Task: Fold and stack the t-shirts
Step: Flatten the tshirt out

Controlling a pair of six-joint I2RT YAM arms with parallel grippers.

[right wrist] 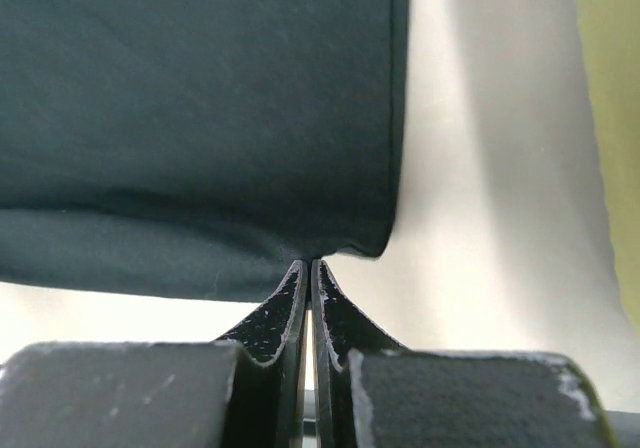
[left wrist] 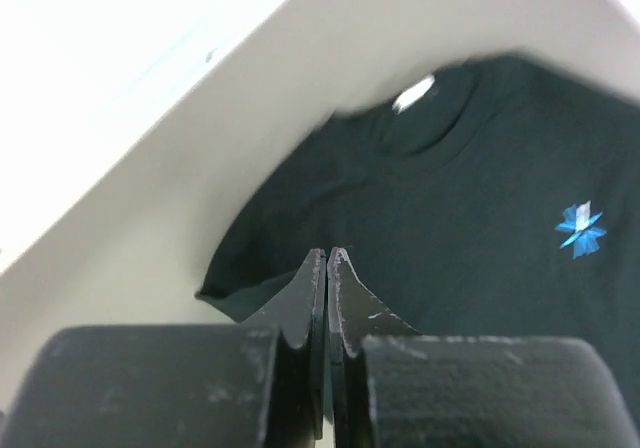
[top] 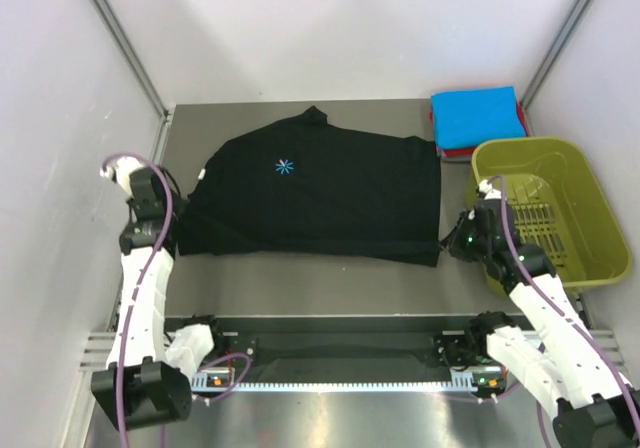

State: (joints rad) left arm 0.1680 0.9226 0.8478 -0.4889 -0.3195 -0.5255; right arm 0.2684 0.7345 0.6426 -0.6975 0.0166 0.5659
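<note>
The large black t-shirt with a light-blue starburst print lies across the table, collar end to the left, near edge doubled over. My left gripper is shut at its left edge; in the left wrist view the closed tips sit on the black cloth by the sleeve. My right gripper is shut at the near right corner; in the right wrist view the tips pinch the rounded fold of the shirt. A folded bright blue shirt lies on a red one at the back right.
An olive-green plastic basket stands at the right, close behind my right arm. White walls enclose the table on the left, back and right. A black rail with a light strip runs along the near edge.
</note>
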